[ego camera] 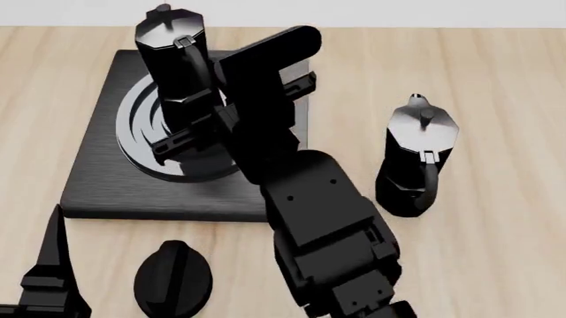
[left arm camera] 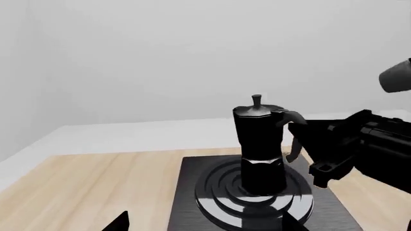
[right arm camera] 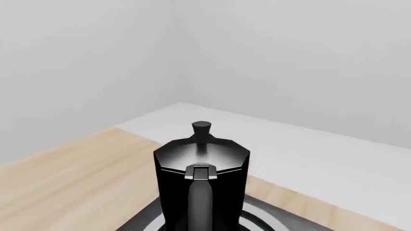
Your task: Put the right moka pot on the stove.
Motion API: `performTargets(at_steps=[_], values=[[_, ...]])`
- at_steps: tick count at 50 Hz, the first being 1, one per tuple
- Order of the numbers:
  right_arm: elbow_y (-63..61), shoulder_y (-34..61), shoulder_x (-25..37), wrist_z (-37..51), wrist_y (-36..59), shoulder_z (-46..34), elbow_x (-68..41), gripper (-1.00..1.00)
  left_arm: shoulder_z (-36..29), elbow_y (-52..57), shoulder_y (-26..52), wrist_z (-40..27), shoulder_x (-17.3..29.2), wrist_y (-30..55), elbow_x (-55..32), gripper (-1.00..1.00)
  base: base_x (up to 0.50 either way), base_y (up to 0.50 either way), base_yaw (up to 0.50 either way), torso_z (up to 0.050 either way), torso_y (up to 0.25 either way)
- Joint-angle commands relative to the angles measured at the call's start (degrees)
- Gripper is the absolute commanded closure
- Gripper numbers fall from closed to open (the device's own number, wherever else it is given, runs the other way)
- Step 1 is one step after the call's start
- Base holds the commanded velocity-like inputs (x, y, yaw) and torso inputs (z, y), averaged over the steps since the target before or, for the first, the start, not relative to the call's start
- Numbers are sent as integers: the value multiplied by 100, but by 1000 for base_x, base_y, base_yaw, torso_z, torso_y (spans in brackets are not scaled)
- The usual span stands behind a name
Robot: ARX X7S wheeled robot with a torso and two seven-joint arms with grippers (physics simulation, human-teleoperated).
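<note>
Right gripper [ego camera: 205,127] beside moka pot [ego camera: 173,59] handle, pot upright on stove [ego camera: 97,179]

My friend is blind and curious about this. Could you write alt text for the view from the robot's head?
A black moka pot stands on the ring burner of a flat black stove, with the robot's right arm reaching to it. A second pot stands on the wooden table to the right, and a round black knob lies nearer.

light: bright, even | shadows: faint | glare: sheen on stove [ego camera: 132,126] rings | focus: sharp
</note>
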State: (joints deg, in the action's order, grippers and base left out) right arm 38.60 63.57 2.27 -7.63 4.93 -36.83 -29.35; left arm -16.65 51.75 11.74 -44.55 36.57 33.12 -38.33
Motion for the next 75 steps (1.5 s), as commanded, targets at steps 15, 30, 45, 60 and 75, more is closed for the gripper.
performTargets(at_steps=[15,30,45,60,75], values=[[2422,1258,-225,346,-2450,-4761,-4279,100,-13,9,-15,-15,43,-68,-2,-100,0,0,0,0,1],[2845,1136,-223,229,-2227,-5036,-4362,100,-26,7,-11,-56,47,-94,14,-100,0,0,0,0,1],[147,1286,1115,1551,-1478,-5483,-4080,-100,-35,-22,9,-97,49,-91,2,-100,1,0,0,0,0],[-3721,1248,3224,3046,-1388,-5745,-3835,-100,-23,-37,61,-237,41,-3,-16,-100,0,0,0,0,0],[-5988,1198,4830,4070,-1706,-5730,-3280,-100,-51,-42,58,-275,56,15,-26,-100,0,0,0,0,0]])
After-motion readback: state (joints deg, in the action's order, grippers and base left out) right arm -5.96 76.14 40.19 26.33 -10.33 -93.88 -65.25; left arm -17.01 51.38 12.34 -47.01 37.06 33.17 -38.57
